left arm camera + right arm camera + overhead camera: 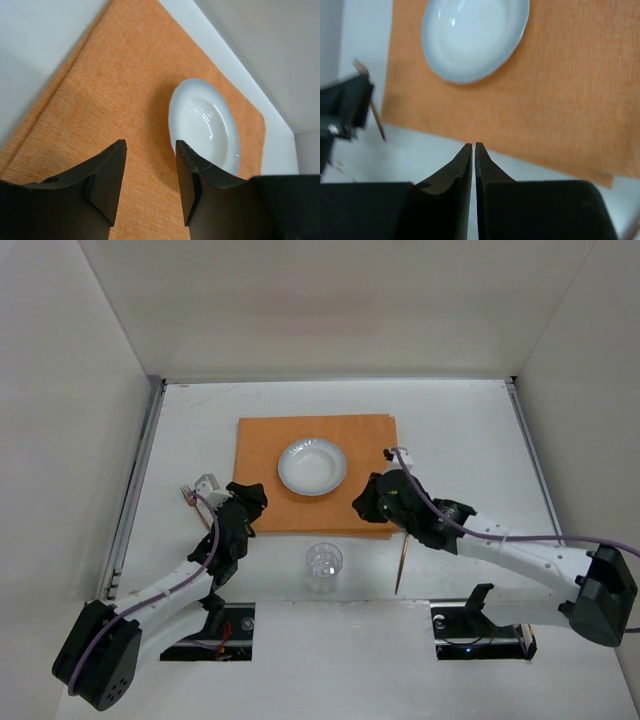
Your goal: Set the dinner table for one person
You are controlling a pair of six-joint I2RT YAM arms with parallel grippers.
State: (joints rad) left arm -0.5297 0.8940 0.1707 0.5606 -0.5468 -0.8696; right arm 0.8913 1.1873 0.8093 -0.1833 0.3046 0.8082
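The white dinner table (200,420) carries an orange placemat (370,440) with a white plate (312,466) in its middle. My left gripper (252,497) is open and empty, low over the placemat's near left part (100,100), with the plate (205,125) just beyond its right finger. My right gripper (362,502) is shut and empty, at the placemat's near right edge (560,100); the plate (475,35) lies ahead of it. A clear glass (323,562) stands upright in front of the placemat, between the arms.
A thin copper-coloured utensil (401,565) lies on the table under my right arm. Another copper-coloured utensil (192,492) lies left of my left gripper and shows in the right wrist view (376,117). Metal rails (140,470) run along the table's sides.
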